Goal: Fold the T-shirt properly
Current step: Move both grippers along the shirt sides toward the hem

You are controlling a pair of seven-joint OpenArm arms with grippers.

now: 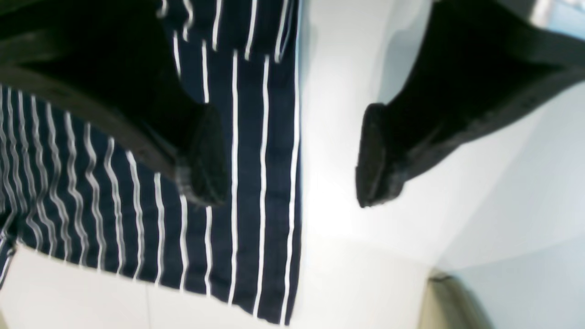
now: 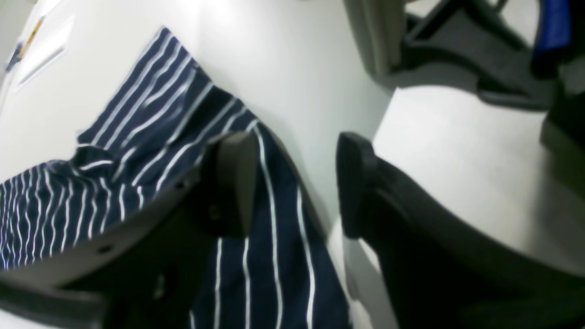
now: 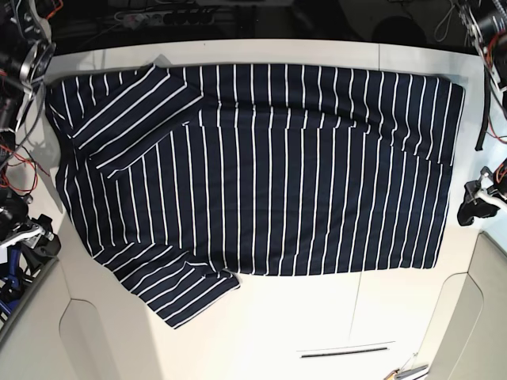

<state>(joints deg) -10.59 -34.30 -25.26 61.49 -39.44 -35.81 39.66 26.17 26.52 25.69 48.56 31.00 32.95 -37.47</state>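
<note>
The T-shirt [image 3: 261, 166], dark navy with thin white stripes, lies spread flat over the white table [image 3: 317, 317]. One sleeve [image 3: 139, 103] is folded in over the body at the back left, and another sleeve [image 3: 178, 293] points toward the front left. My left gripper [image 1: 290, 157] is open above the shirt's straight edge [image 1: 279, 183], one finger over the fabric and the other over bare table; in the base view this left gripper [image 3: 475, 204] sits just off the shirt's right edge. My right gripper [image 2: 292, 183] is open over a rumpled shirt edge [image 2: 274, 256] at the table's left side.
Bare white table shows behind the shirt. A black cable [image 3: 481, 119] hangs at the right. Cut-outs of the table's front edge [image 3: 95, 332] lie at both front corners. A dark frame [image 2: 457, 41] stands beyond the table edge.
</note>
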